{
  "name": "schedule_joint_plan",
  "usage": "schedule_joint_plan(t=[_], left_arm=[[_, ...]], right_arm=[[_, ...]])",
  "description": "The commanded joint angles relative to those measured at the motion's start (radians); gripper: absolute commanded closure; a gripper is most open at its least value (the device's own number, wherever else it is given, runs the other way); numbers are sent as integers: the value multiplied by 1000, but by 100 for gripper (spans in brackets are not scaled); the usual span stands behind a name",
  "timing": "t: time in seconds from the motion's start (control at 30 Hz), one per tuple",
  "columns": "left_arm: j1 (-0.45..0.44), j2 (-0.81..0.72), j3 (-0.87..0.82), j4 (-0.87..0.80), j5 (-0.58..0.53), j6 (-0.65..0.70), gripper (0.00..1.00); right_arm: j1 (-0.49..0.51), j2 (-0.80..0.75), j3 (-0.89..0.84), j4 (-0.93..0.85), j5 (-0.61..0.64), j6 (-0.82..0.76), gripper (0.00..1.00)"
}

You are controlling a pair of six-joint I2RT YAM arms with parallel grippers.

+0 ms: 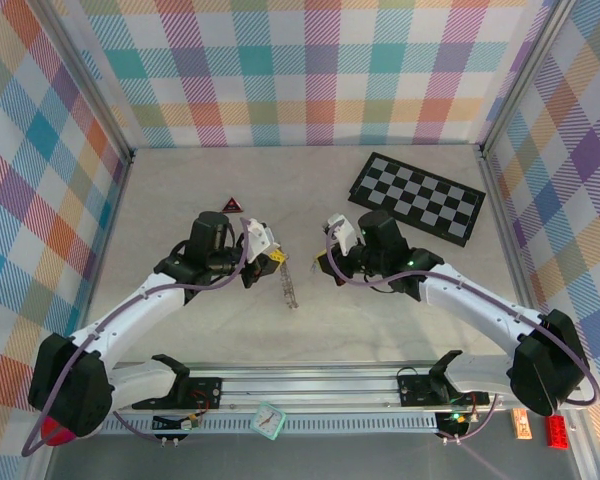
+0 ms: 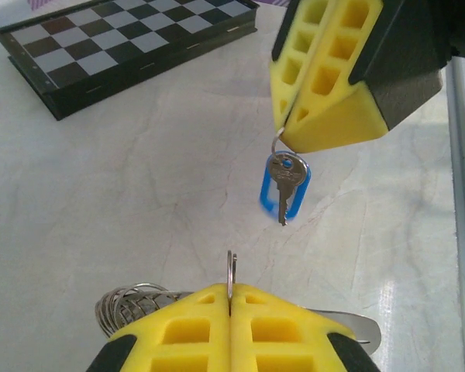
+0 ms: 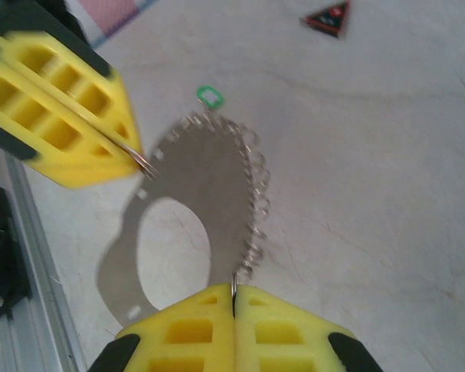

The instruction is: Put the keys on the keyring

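My left gripper [image 2: 231, 291] is shut on the edge of a thin metal ring [image 2: 231, 267], part of the keyring. Behind its fingers lie a coil of silvery rings [image 2: 132, 306] and a flat grey piece [image 2: 358, 329]. Facing it, my right gripper [image 2: 285, 128] is shut on a small wire loop from which a silver key [image 2: 284, 182] with a blue tag hangs. In the right wrist view, the right gripper [image 3: 234, 293] pinches a ring edge. A fringe of small silvery rings [image 3: 253, 194] runs along a grey piece with an oval hole [image 3: 209, 178] up to the left gripper [image 3: 136, 159].
A folded chequered board [image 1: 416, 196] lies at the back right. A small red-and-black triangle [image 1: 230, 205] sits behind the left arm. A green tag [image 3: 209, 94] hangs from the rings. The patterned walls close in three sides, and a rail [image 1: 310, 385] runs along the near edge.
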Motion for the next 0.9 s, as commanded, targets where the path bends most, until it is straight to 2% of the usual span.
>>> schedule_joint_plan(t=[0.0,0.87], left_arm=[[10,10,34,13,69,-9,100],[2,45,40,20,86,-34,100]], right_arm=[[7,6,11,98,-107,-38,100],[63,140,73,188,-145,-15,100]])
